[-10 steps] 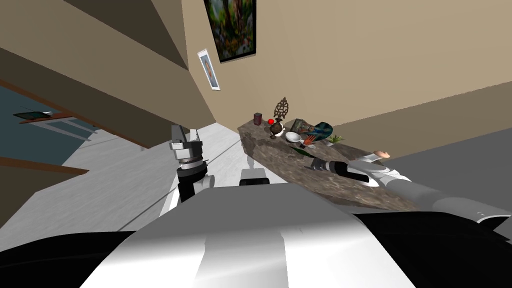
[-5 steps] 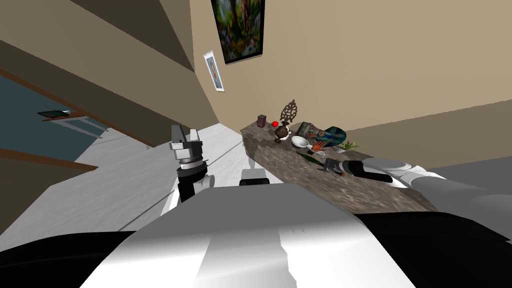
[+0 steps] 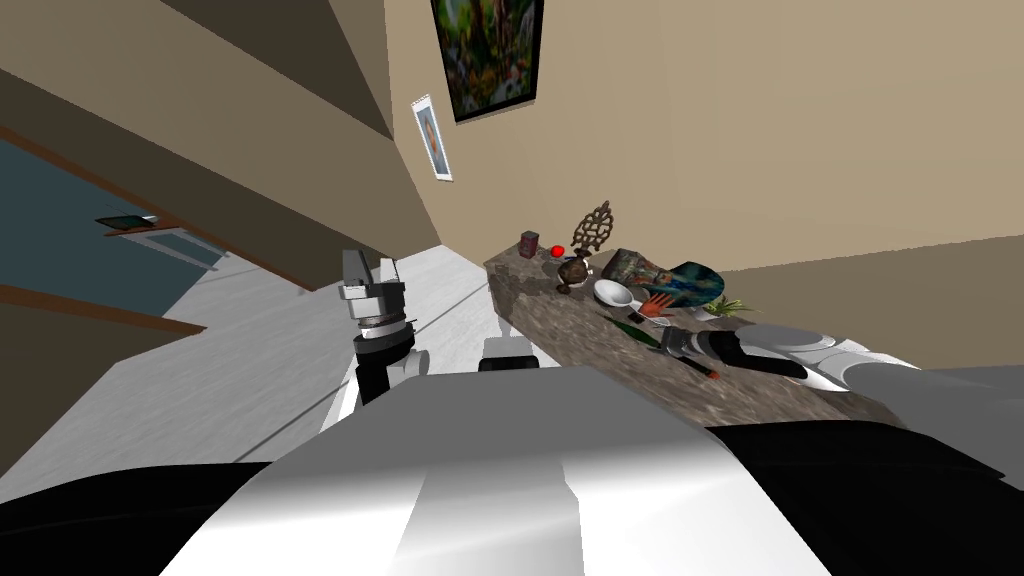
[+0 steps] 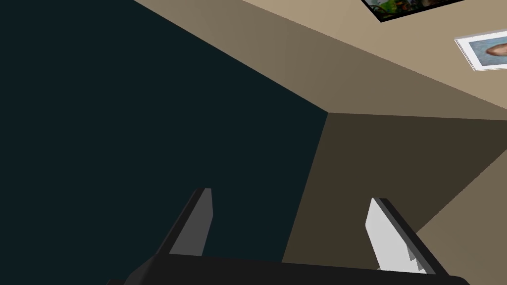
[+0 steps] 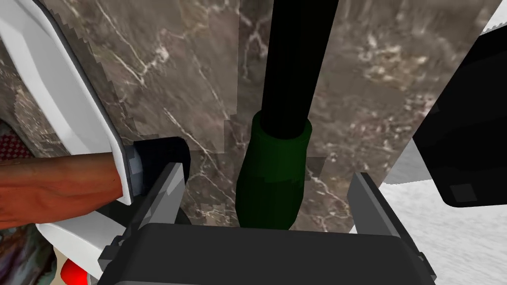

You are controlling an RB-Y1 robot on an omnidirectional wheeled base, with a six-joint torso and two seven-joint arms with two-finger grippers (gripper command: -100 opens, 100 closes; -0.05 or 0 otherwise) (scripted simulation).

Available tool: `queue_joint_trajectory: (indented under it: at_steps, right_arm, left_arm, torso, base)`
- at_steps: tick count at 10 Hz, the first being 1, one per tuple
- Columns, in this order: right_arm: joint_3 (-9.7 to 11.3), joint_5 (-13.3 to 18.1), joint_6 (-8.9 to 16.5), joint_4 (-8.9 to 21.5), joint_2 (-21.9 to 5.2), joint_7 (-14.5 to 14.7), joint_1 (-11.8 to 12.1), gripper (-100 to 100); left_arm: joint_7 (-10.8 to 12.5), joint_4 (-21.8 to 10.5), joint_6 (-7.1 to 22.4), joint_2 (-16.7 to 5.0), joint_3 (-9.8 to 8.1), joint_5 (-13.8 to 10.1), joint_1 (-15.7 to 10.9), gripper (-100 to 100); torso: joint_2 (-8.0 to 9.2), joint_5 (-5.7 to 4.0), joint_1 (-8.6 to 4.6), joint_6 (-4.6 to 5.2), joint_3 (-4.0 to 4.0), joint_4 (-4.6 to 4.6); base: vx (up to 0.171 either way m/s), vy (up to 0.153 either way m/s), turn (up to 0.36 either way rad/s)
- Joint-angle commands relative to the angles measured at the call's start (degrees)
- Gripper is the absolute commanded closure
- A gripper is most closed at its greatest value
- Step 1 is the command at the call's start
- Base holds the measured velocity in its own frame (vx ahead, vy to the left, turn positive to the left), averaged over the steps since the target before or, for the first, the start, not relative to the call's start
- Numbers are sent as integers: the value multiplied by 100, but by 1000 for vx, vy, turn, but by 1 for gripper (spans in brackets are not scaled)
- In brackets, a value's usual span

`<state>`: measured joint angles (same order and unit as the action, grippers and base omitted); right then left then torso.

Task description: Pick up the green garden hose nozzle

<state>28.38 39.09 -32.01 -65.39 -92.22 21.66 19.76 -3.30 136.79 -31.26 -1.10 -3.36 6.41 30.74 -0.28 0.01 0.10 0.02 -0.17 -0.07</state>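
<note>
Marble counter, green nozzle inside spread right tool

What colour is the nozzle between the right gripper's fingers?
The nozzle has a dark green end and a black shaft; the right wrist view shows it best.

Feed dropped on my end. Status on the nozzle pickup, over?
Right claw open, straddling green nozzle on the marbled top. Left claw open, idle. White object close beside one right finger.
</note>
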Motion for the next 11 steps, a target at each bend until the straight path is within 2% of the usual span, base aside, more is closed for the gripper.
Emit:
queue_joint_trajectory:
  at_steps: [1, 2, 3, 5, 6, 7, 11]
  right_arm:
    - [0, 0, 0, 0, 0, 0, 0, -100]
    - [10, 5, -4, 10, 3, -3, 1, 0]
    - [43, 41, 88, 73, 173, 46, 3, -100]
    - [77, 77, 179, 137, 343, 94, 5, -100]
    - [98, 100, 138, 119, 287, 41, -50, -100]
    - [107, 108, 152, 122, 298, 36, -57, 100]
    - [107, 107, 150, 121, 300, 34, -55, 100]
  left_arm:
    - [0, 0, 0, 0, 0, 0, 0, 0]
    - [0, 0, 0, 0, 0, 0, 0, 0]
    - [0, 0, 0, 0, 0, 0, -1, 0]
    - [0, 0, 0, 0, 0, 0, -1, 0]
    - [0, 0, 0, 0, 0, 0, -1, 0]
    - [0, 0, 0, 0, 0, 0, -1, 0]
    - [0, 0, 0, 0, 0, 0, -1, 0]
  torso:
    - [0, 0, 0, 0, 0, 0]
    - [14, 0, -2, 1, 8, 3]
    - [27, 0, -4, 2, 15, 6]
    - [26, -4, -15, 1, 15, 6]
    - [25, -5, -18, 1, 14, 6]
    - [29, -2, -13, 2, 17, 7]
    - [35, 1, -5, 1, 21, 9]
  base:
    - [40, 6, 10]
    - [7, 1, 0]
    - [21, -13, 72]
    - [29, -27, 63]
    - [13, -15, 14]
    - [0, 0, 0]
    - [0, 0, 0]
